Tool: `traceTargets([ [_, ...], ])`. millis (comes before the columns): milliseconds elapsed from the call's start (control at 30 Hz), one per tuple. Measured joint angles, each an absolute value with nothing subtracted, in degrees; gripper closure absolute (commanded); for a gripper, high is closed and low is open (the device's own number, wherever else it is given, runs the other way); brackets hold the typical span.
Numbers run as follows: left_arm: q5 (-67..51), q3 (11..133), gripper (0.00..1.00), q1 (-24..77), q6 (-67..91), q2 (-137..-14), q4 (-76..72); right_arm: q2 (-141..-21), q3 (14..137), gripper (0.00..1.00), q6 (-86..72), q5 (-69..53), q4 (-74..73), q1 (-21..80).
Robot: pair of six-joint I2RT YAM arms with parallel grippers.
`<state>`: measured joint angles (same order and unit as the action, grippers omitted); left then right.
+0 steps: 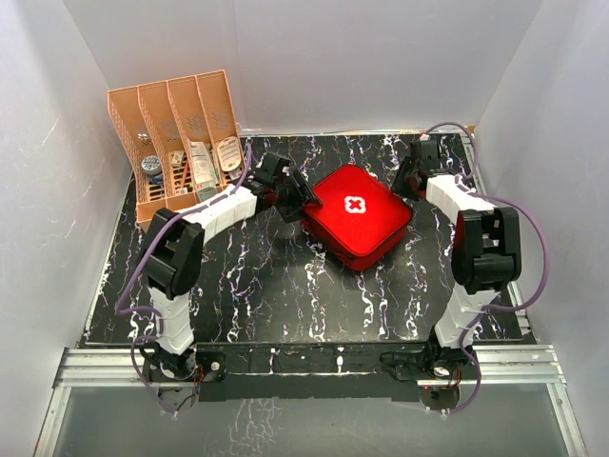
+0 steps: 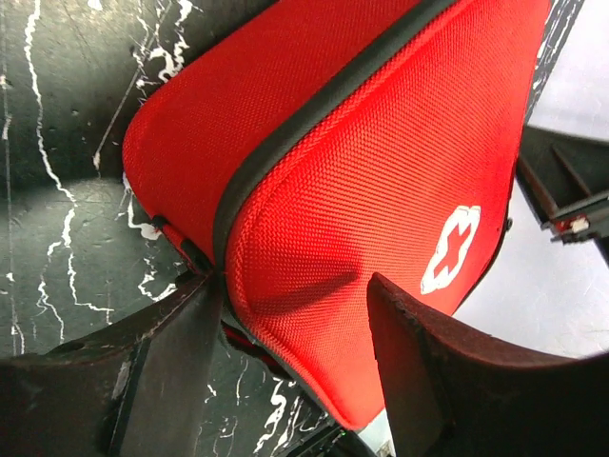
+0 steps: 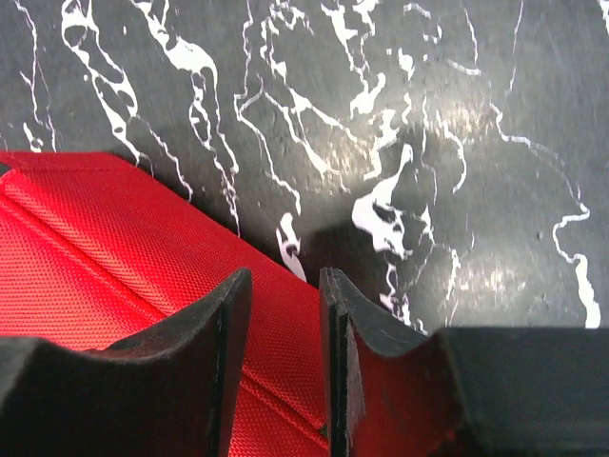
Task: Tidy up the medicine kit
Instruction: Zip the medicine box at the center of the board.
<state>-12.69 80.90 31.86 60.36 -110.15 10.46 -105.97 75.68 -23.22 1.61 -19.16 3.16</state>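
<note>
Top view. Both arm bases sit at 6 o'clock, on the near edge of the black marbled table (image 1: pixel 285 305).

Medicine kit (image 1: pixel 357 217): lies flat near table centre, slightly toward 1 o'clock. It is zipped, white cross up, and turned so that 1 corner points to 9 o'clock.

Left gripper (image 1: pixel 295 202): at that 9 o'clock corner. In the left wrist view the 2 fingers (image 2: pixel 171 371) straddle the corner, 1 against the black zip seam and the other over the red lid. The jaws stand fairly wide and appear clamped on the corner, though contact at the lid-side pad is not clear.

Right gripper (image 1: pixel 411 179): at the kit's 1 o'clock side, by its far-right edge. In the right wrist view the jaws stand nearly together, with a narrow slit between them and the kit's red fabric visible in it. The tips hang over the kit's red edge and the bare table just beside it.

Far, 10 o'clock: orange rack (image 1: pixel 181 143) with 4 slots, in the back-left corner. Small packets (image 1: pixel 202 164) lie in its near ends. It is well apart from the kit.
</note>
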Motion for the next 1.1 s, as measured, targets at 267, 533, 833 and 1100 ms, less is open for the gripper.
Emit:
traceTargets([
  [267,-12.25,81.69,0.40,31.18,58.57,-110.15,11.90,-99.85,69.34,0.68,-24.82,0.95,-21.61,3.53],
  [533,-11.27,81.76,0.40,30.33,56.95,-110.15,12.47,-96.09,66.83,0.68,-27.18,5.63,-25.10,7.75],
  [833,-5.56,84.66,0.40,28.36,52.62,-111.15,14.00,-92.27,63.16,0.68,-30.74,10.31,-27.18,16.14],
  [1100,-3.05,87.81,0.40,27.31,50.06,-114.06,11.11,-92.03,60.10,0.67,-34.06,6.90,-31.46,22.00],
])
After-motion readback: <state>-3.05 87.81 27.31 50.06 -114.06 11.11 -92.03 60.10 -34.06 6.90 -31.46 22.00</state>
